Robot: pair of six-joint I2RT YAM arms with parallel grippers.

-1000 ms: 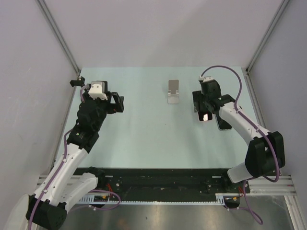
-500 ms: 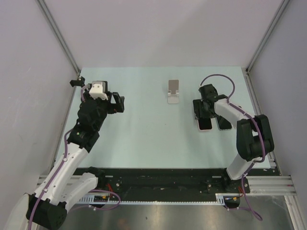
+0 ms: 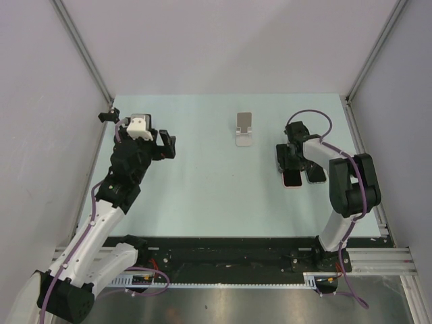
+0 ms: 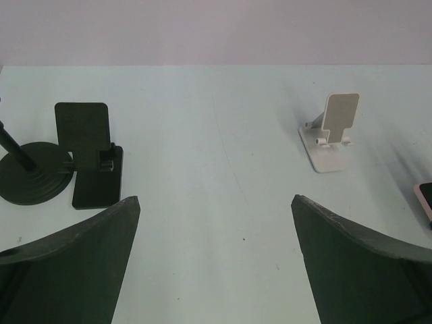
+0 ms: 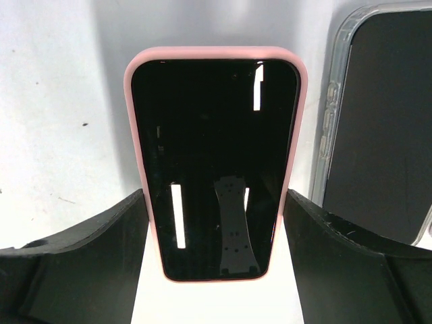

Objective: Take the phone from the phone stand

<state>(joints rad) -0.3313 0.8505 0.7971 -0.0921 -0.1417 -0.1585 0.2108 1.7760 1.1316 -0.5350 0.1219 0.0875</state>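
Observation:
The pink-cased phone (image 5: 212,162) lies screen up on the table, and it also shows in the top view (image 3: 292,178). My right gripper (image 5: 214,202) straddles its near end, and both fingers touch its long sides. In the top view my right gripper (image 3: 290,162) is right of the white phone stand (image 3: 244,129). The stand is empty; it also shows in the left wrist view (image 4: 332,131). My left gripper (image 4: 216,209) is open and empty above bare table, far left of the stand (image 3: 167,145).
A second phone in a clear case (image 5: 378,128) lies flat just right of the pink one. A black phone stand (image 4: 91,158) and a black round base (image 4: 30,172) sit at the far left. Grey walls enclose the table.
My right gripper has come down with the pink phone from a raised, tilted hold to the table beside the clear-cased phone. The left arm has barely moved.

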